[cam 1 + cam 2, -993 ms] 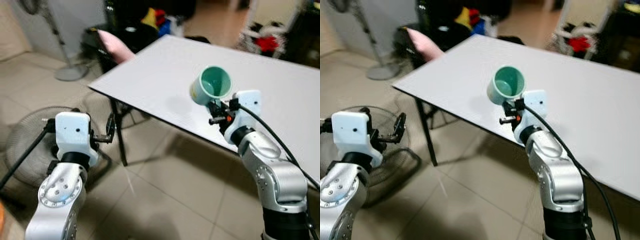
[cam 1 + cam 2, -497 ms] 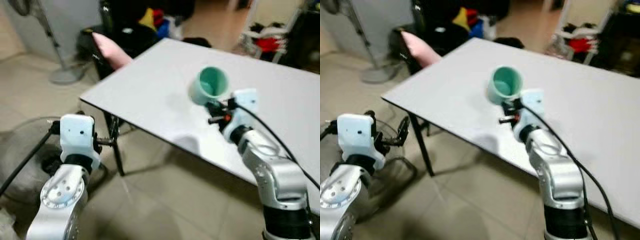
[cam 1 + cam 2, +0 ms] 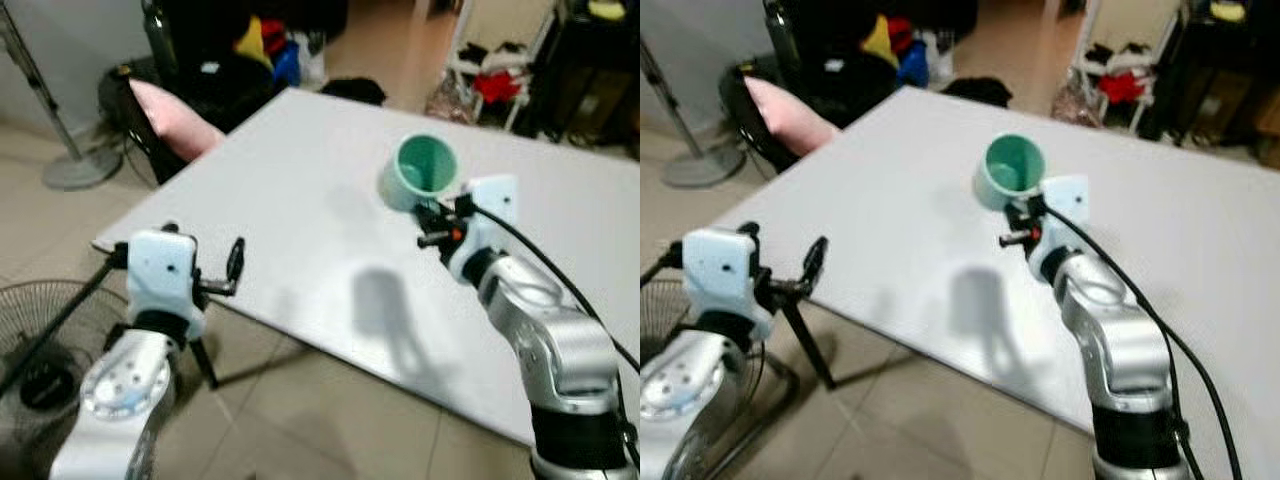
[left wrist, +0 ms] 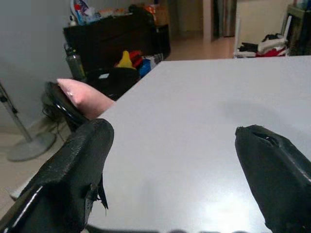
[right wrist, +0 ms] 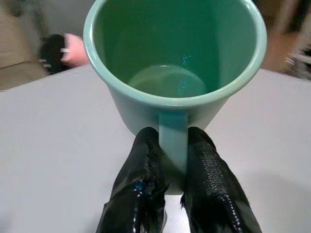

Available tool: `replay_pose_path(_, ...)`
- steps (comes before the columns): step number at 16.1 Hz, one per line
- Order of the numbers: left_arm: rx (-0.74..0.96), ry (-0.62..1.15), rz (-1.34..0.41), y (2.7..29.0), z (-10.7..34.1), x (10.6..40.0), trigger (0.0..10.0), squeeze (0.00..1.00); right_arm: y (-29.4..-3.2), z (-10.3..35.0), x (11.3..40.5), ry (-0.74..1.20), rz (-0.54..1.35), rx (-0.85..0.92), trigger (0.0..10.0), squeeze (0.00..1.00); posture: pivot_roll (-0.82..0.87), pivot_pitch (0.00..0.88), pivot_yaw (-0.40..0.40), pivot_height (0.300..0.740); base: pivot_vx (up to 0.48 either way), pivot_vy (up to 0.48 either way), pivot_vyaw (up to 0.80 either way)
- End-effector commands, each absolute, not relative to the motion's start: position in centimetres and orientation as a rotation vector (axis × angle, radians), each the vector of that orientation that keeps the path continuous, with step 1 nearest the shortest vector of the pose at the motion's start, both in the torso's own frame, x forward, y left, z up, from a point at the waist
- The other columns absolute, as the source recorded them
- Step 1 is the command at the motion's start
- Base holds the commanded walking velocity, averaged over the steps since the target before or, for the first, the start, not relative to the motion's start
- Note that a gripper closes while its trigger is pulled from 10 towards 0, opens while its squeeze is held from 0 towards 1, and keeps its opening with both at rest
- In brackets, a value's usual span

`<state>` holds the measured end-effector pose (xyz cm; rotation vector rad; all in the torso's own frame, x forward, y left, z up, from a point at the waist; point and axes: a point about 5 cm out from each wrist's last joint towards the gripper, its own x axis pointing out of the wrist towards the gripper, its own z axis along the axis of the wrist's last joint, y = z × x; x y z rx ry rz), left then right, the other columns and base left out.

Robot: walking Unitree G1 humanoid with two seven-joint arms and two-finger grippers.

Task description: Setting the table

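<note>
Right gripper (image 5: 174, 194): clamped on green mug (image 5: 177, 63) handle, mug aloft over white table (image 3: 300, 200). Left gripper (image 4: 175, 170): fingers apart, idle. Step: carrying; next I lower and release.

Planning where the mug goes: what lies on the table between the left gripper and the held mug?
Only bare tabletop, carrying the arm's shadow, as the left eye view shows, between the left gripper and the green mug.
</note>
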<state>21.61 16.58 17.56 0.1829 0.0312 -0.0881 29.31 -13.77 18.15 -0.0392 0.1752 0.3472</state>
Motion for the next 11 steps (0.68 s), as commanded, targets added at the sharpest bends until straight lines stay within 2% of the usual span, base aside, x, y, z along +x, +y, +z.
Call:
replay_pose_path(1, 0.196, 0.060, -0.108, 16.8, 17.1, 21.5, 10.0, 0.00, -12.6, 18.6, 29.6, 0.180, 0.421, -0.051, 10.0, 0.00, 0.01, 0.000, 0.012, 0.740, 0.000, 0.000, 0.00)
replay_pose_path(7, 0.214, 0.055, -0.274, 15.7, 17.3, 22.1, 10.0, 0.00, -13.4, 18.0, 33.1, 0.269, 0.398, -0.147, 10.0, 0.00, 0.01, 0.000, 0.015, 0.740, 0.000, 0.000, 0.00)
replay_pose_path(8, 0.233, 0.055, -0.335, 15.7, 17.6, 22.4, 10.0, 0.00, -13.6, 17.3, 34.7, 0.318, 0.411, -0.199, 10.0, 0.00, 0.02, 0.000, 0.020, 0.740, 0.000, 0.000, 0.00)
replay_pose_path(11, 0.260, 0.094, -0.481, 15.3, 17.4, 22.4, 10.0, 0.00, -13.7, 16.3, 36.7, 0.392, 0.423, -0.220, 10.0, 0.00, 0.02, 0.000, 0.027, 0.740, 0.000, 0.000, 0.00)
